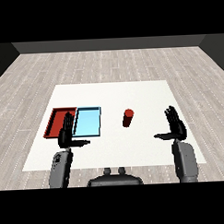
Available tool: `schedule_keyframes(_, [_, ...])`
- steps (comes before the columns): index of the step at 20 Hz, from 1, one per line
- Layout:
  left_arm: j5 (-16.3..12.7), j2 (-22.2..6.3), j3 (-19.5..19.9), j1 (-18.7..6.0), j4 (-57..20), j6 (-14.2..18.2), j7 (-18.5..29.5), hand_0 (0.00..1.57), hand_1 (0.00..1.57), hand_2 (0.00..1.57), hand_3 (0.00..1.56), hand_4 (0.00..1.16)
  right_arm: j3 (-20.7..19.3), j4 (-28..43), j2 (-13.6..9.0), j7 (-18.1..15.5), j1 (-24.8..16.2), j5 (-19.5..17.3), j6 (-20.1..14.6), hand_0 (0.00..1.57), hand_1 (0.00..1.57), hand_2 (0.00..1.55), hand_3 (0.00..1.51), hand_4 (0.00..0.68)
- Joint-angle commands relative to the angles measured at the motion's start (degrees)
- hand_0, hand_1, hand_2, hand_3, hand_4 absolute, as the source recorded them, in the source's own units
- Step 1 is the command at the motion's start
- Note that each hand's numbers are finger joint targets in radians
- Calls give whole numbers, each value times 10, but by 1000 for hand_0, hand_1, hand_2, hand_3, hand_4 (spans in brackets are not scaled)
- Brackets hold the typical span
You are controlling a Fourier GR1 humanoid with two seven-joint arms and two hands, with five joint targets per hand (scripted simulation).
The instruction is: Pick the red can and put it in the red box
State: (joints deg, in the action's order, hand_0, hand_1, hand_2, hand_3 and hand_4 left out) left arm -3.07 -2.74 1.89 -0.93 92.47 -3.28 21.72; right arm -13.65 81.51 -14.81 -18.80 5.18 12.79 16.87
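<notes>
the small red cylindrical can (128,117) stands upright on the flat white tabletop (145,94), a little right of its middle and untouched; nothing of the task looks done yet, since the can is well apart from both trays; the shallow red rectangular tray (56,117) lies toward nine o'clock from the can, at the tabletop's left side, and the shallow light blue rectangular tray (89,121) lies just beside it on the can's side, so the blue one sits between the can and its goal.

the right robot hand (175,127) hangs at about four o'clock from the can, near it but not touching; its fingers are straight and spread, the thumb stuck out toward the can, and it holds nothing; this looks like a ready pose for closing in from the side, which suits a tall upright can; being the nearer hand, it is the likely one to make the pick.

the left robot hand (65,134) hovers at the near edge of the trays, overlapping the seam between red and blue; its fingers are likewise straight, thumb pointing inward, holding nothing.

a carry would probably have to pass over the blue tray; setting down too soon would land the can in the wrong one.
</notes>
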Motion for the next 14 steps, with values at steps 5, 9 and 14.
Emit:
schedule_keyframes(5, [4, 17, -7, 15, 15, 11, 26, 0, 0, 0, 0, 0, -8, -49, 0, -34, 31, -10, 16, 0, 0, 0, 0, 0])
schedule_keyframes(9, [-25, -11, 17, 27, -31, -47, 75, 0, 0, 0, 0, 0, 13, -49, 31, -53, 19, -27, 0, 0, 0, 0, 0, 0])
schedule_keyframes(14, [-17, 7, 3, 14, 28, -10, 16, 0, 0, 0, 0, 0, -10, -90, 5, -16, 68, 3, 18, 0, 0, 0, 0, 0])
